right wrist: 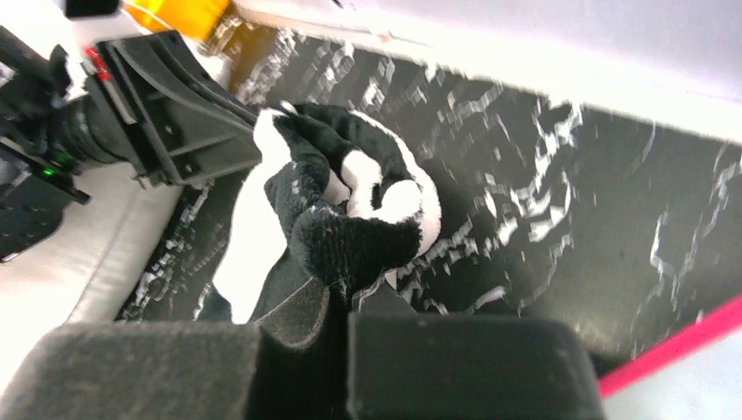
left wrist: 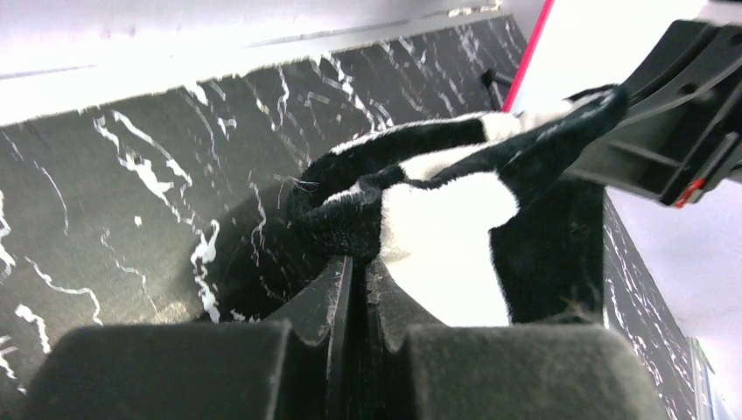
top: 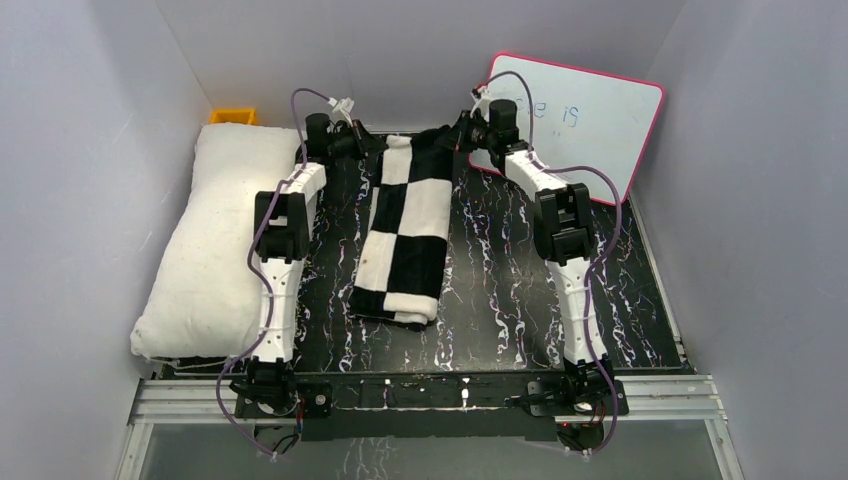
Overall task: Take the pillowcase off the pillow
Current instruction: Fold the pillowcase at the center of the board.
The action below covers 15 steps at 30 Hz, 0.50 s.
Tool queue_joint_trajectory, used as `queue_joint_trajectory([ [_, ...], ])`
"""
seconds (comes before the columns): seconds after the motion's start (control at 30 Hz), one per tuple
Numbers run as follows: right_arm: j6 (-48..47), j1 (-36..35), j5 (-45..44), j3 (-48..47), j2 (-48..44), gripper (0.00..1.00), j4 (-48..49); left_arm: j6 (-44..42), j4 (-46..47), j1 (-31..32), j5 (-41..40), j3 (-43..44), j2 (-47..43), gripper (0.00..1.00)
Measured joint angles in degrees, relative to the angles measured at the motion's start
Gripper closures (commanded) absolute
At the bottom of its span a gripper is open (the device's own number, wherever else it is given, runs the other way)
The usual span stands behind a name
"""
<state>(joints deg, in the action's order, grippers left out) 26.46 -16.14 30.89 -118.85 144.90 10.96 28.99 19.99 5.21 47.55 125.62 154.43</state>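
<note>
Left arm (top: 283, 230) and right arm (top: 563, 225) both stretched to the far end of the black marbled table (top: 500, 300); left gripper (left wrist: 354, 269) pinched tight on the floppy black-and-white checkered fabric pillowcase (top: 405, 230) at its far edge; right gripper (right wrist: 337, 297) clamped there too; plump white stuffed pillow (top: 215, 240) lies apart, along the left wall.

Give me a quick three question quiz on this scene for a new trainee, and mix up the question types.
1. True or false: the pillow is inside the pillowcase.
2. Of the left gripper and right gripper, which is shut on the pillowcase? A) left only B) right only C) both
3. Fill in: in the top view, the pillow lies on the pillowcase's ____ side.
Key: 1 false; 2 C; 3 left.
</note>
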Motion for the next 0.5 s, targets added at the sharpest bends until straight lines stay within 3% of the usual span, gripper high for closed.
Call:
queue_joint_trajectory([
  [0.17,-1.38,0.15,1.14,-12.00,0.59,1.00,-4.00,-0.02,1.99,-0.20,-1.01,-0.68,-3.98,1.00],
  [0.27,-1.88,0.42,1.73,-13.79,0.17,1.00,-3.56,-0.28,3.87,-0.20,-1.40,-4.90,-9.90,1.00],
  [0.33,-2.29,0.76,2.12,-11.21,-1.09,1.00,-3.15,-0.79,4.90,-0.24,-1.60,-8.83,-14.75,1.00],
  [0.5,-2.69,0.63,4.04,7.08,-10.91,1.00,-1.99,-4.04,7.37,0.68,-1.03,-23.04,-29.38,1.00],
])
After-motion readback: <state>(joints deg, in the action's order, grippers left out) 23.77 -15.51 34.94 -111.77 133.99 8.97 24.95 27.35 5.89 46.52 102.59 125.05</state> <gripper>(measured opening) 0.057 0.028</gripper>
